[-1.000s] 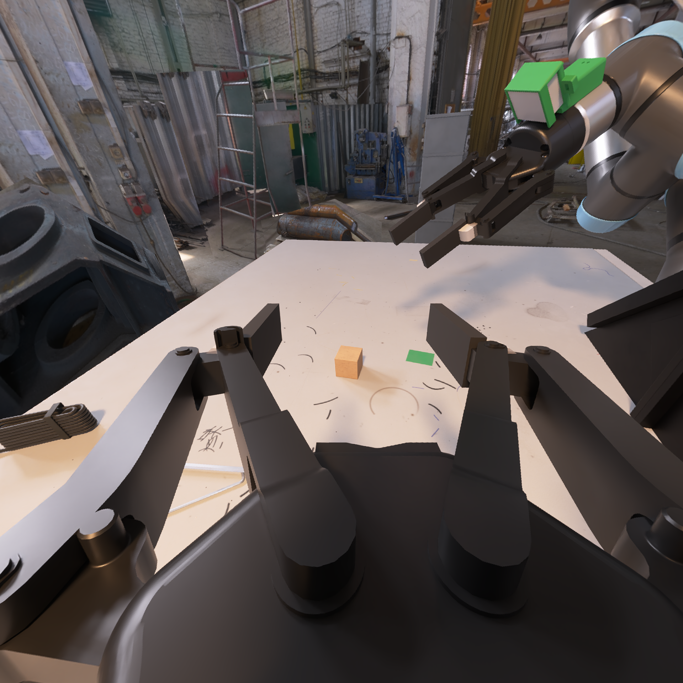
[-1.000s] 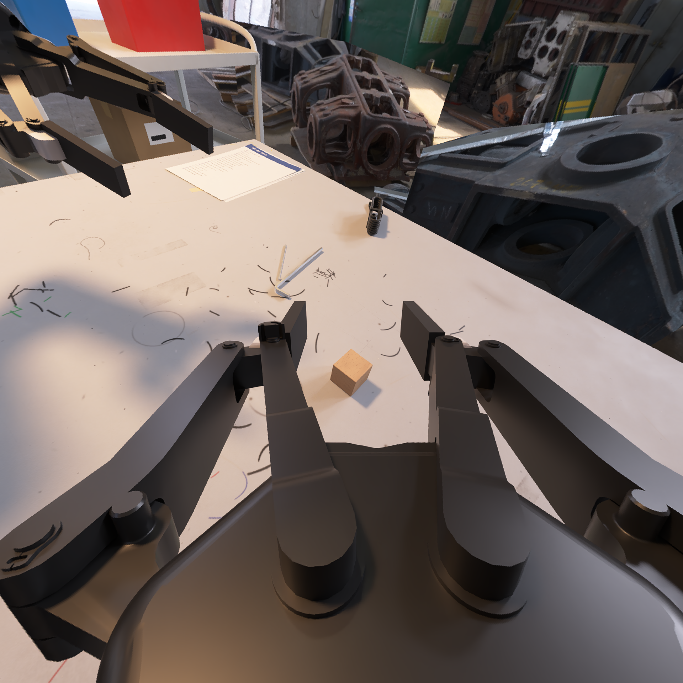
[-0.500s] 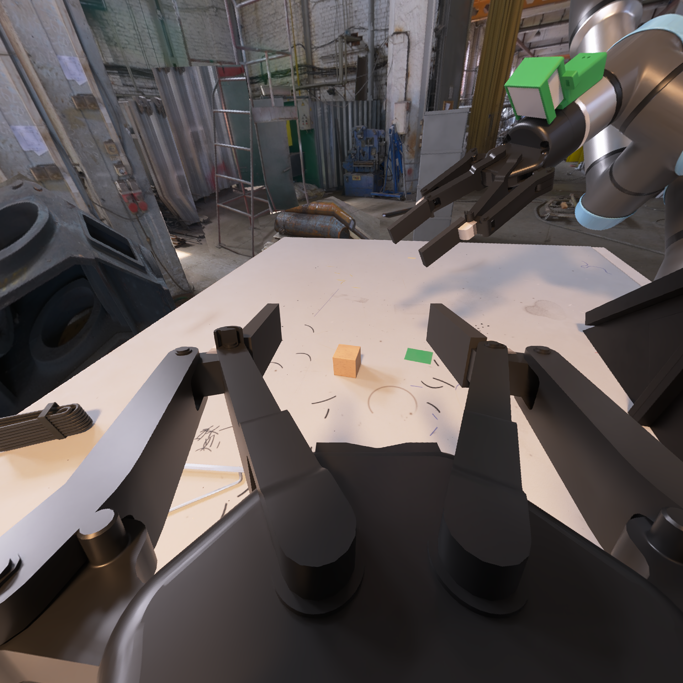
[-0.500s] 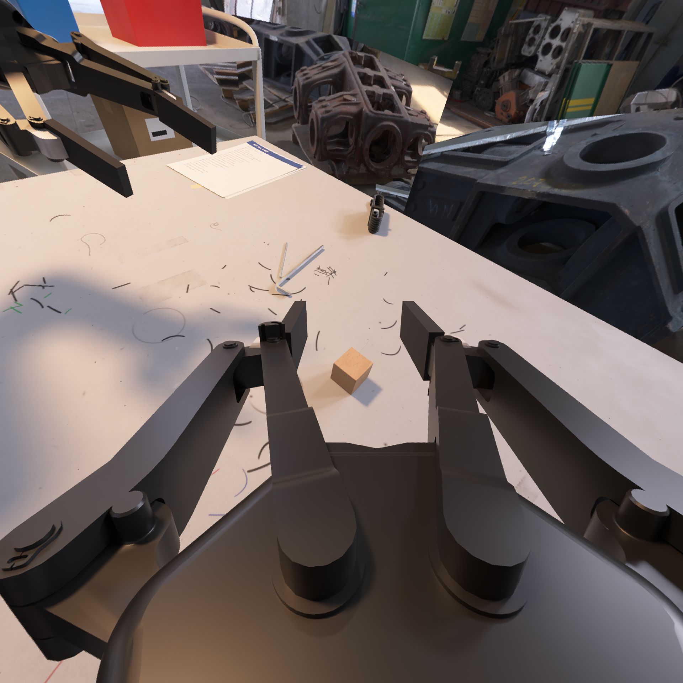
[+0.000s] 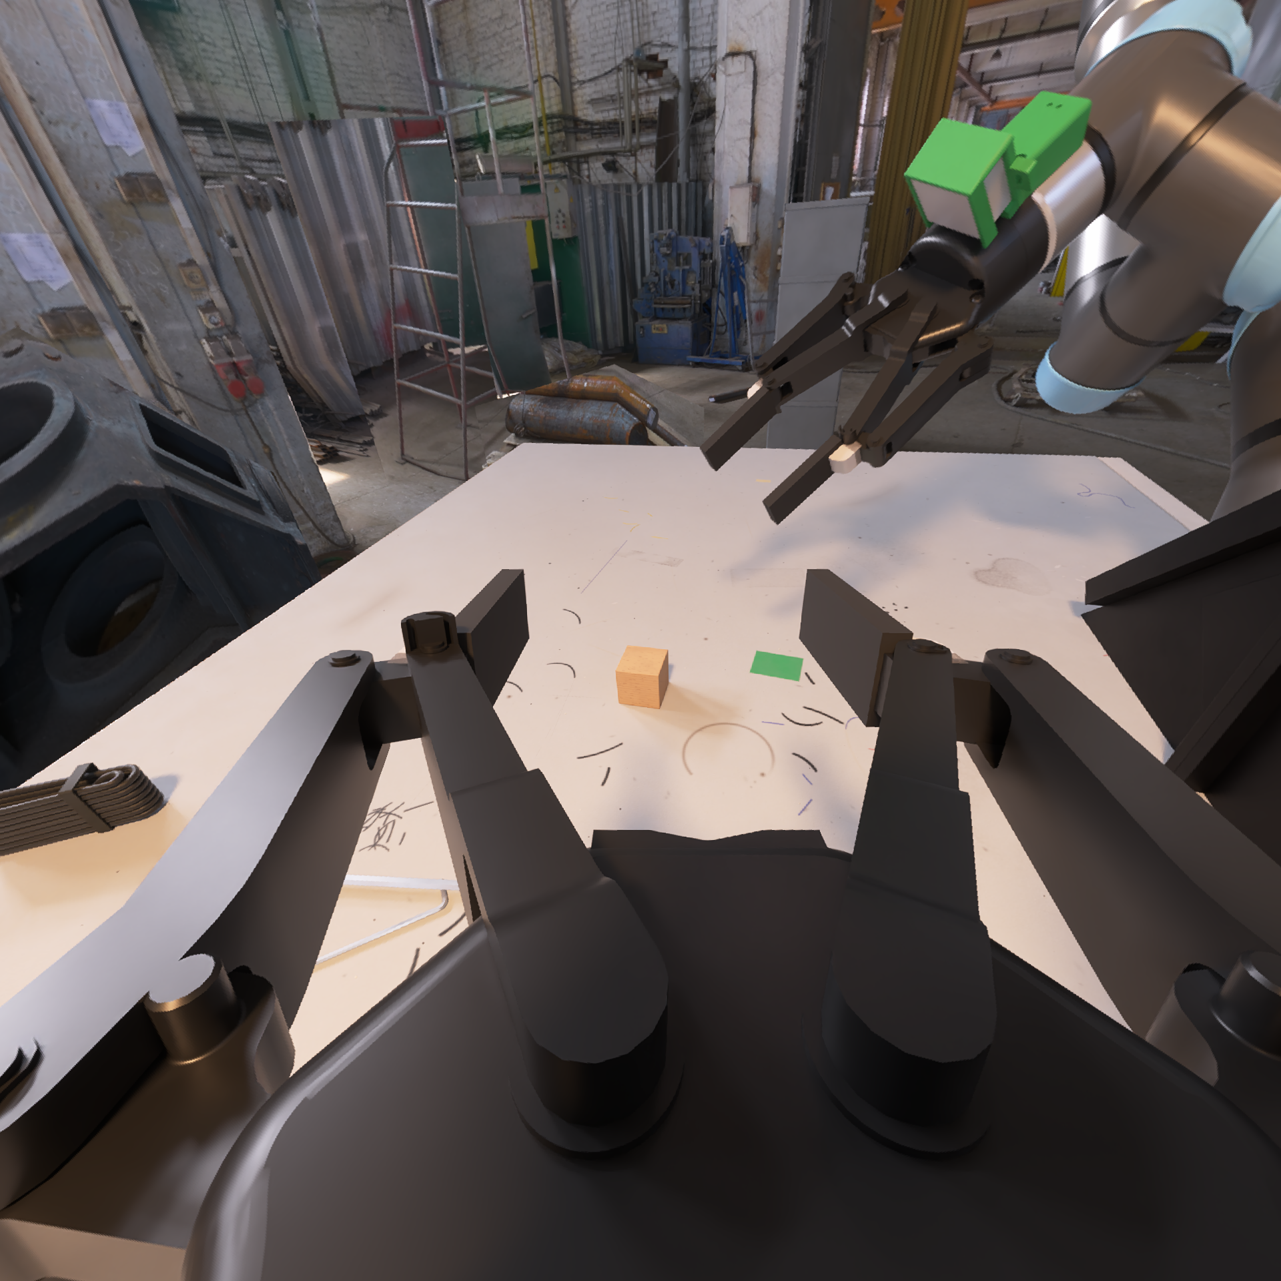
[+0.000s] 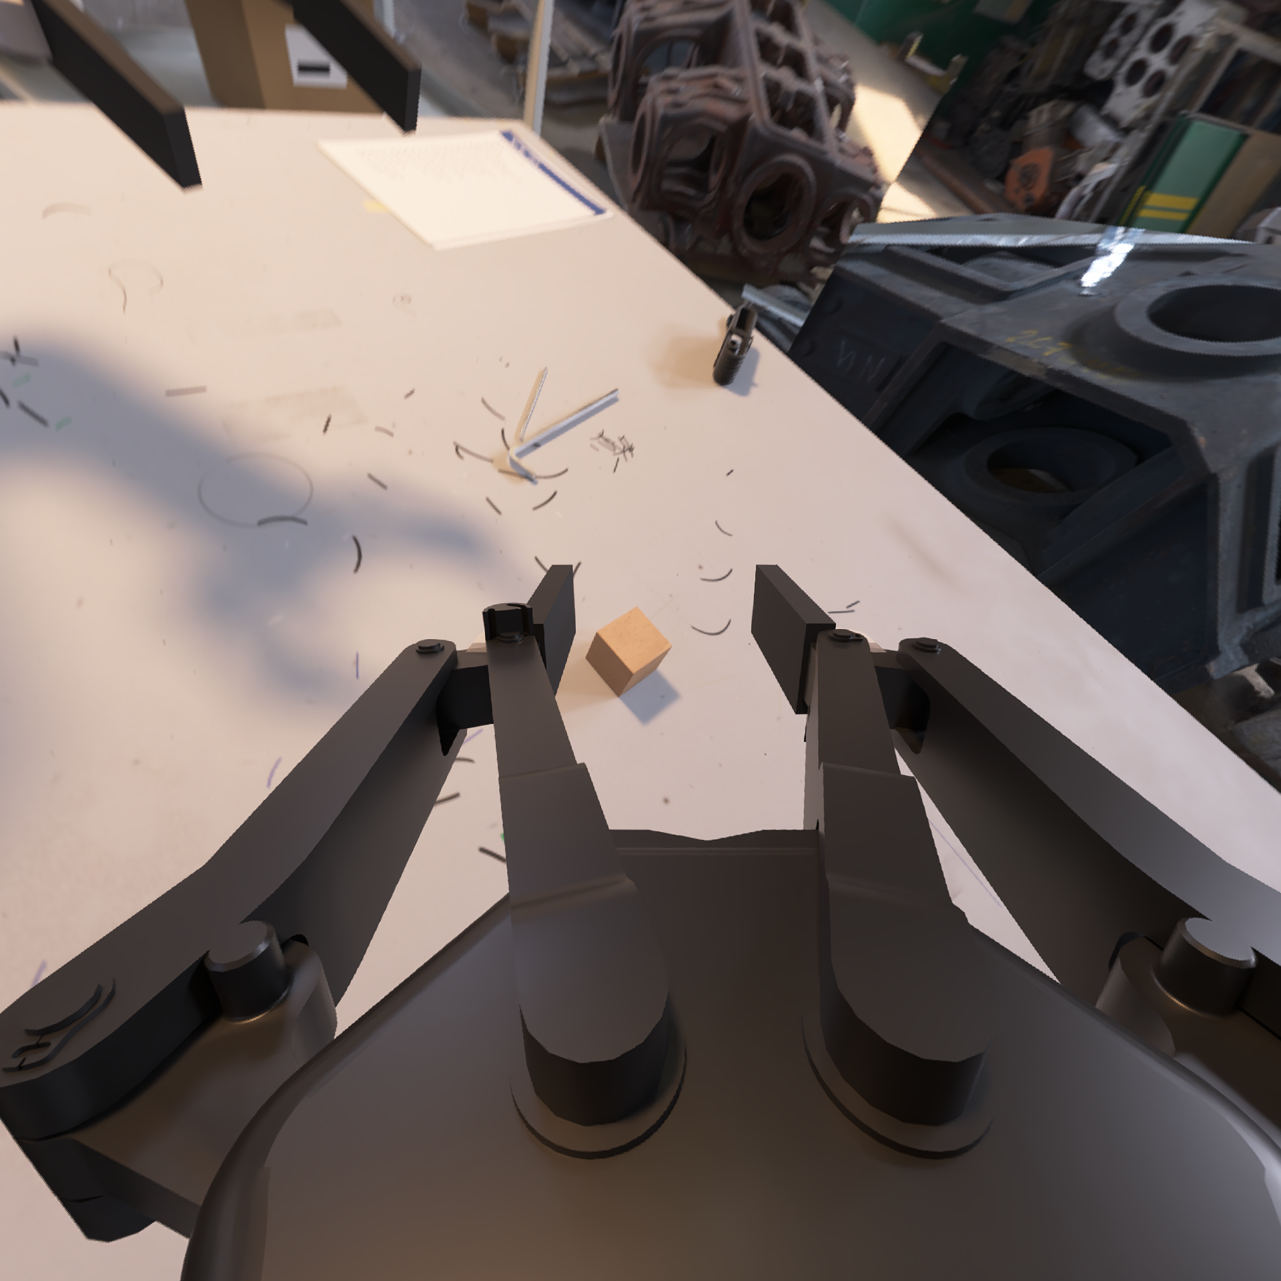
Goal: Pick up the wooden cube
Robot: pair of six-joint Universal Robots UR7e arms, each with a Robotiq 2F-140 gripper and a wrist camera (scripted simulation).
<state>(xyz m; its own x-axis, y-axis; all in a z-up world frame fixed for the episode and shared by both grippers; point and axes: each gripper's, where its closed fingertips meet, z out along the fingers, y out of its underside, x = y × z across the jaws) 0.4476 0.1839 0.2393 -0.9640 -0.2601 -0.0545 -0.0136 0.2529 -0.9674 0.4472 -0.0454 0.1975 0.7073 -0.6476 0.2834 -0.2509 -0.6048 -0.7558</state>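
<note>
The wooden cube (image 5: pixel 642 676) sits on the white table (image 5: pixel 693 527). My left gripper (image 5: pixel 665 627) is open and empty, above the table, with the cube ahead between its fingers' lines. My right gripper (image 6: pixel 669 610) is open and empty, above the cube (image 6: pixel 628 648), which lies nearer its left finger. The right gripper also shows in the left wrist view (image 5: pixel 745 485), raised beyond the cube. The left gripper's fingers (image 6: pixel 118 90) show at the top left of the right wrist view.
A flat green patch (image 5: pixel 776 665) lies just right of the cube. A sheet of paper (image 6: pixel 464 180), a bent metal rod (image 6: pixel 554 430) and a black ribbed part (image 6: pixel 736 346) lie on the table. Heavy dark castings (image 6: pixel 1040 416) stand past the table edge.
My right gripper has tilted down and moved closer to the table; the cube now sits nearer its left finger. The left gripper has hardly moved.
</note>
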